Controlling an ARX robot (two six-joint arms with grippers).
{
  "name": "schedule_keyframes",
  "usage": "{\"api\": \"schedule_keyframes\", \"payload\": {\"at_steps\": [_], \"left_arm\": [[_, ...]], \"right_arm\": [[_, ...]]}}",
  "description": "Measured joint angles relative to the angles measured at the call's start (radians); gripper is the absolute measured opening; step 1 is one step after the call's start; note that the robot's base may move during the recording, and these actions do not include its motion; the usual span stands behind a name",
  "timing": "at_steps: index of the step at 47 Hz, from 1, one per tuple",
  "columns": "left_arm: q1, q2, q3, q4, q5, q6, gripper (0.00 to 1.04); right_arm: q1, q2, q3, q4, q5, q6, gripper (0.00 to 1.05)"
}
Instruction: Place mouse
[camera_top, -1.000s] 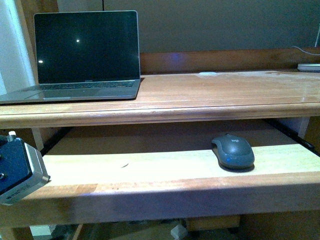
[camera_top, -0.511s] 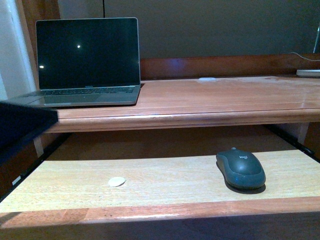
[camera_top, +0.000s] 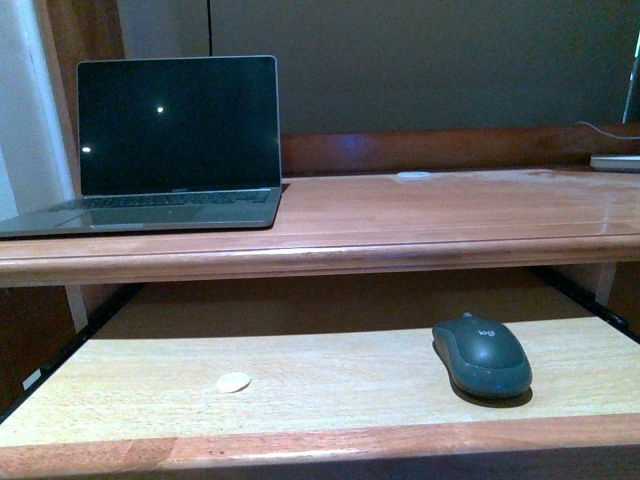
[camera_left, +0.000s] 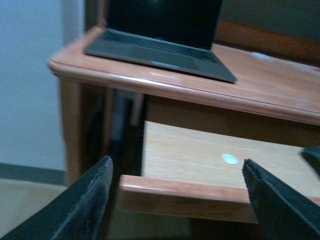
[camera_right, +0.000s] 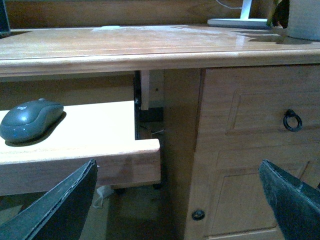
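Mouse (camera_top: 481, 357) laid on the pull-out tray (camera_top: 330, 372) under the desk top (camera_top: 450, 212); both grippers spread wide.

The mouse is seen resting flat toward the right end of the pale tray, with its pale logo turned up. A small pale round disc (camera_top: 233, 382) is seen on the tray's left half, well apart from the mouse. An open laptop (camera_top: 170, 140) with a dark screen is set at the left end of the desk top. The fingers of the left gripper (camera_left: 177, 167) are held wide apart near the tray's left front corner. Those of the right gripper (camera_right: 177, 167) are spread just as wide, near the tray's right end and a drawer front with a ring pull (camera_right: 292, 120). The mouse is touched by neither gripper.
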Motion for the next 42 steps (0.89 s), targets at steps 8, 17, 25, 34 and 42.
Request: {"api": "schedule_keyframes", "payload": {"at_steps": [8, 17, 25, 34, 42], "left_arm": [[0.097, -0.041, -0.05, 0.003, 0.125, 0.04, 0.24], [0.222, -0.071, -0.077, 0.007, 0.215, 0.048, 0.03], [0.224, -0.088, -0.103, 0.012, 0.217, 0.05, 0.03], [0.224, -0.104, -0.12, 0.014, 0.218, 0.051, 0.03], [0.225, -0.134, -0.148, 0.021, 0.218, 0.051, 0.03]], "right_arm": [[0.064, 0.138, 0.107, -0.171, -0.023, 0.097, 0.97], [0.294, 0.386, 0.298, 0.0, 0.198, 0.122, 0.97], [0.489, 0.666, 0.426, 0.093, 0.29, 0.121, 0.97], [0.619, 0.938, 0.529, 0.201, 0.358, 0.056, 0.97], [0.645, 1.106, 0.584, 0.285, 0.39, -0.03, 0.97]]}}
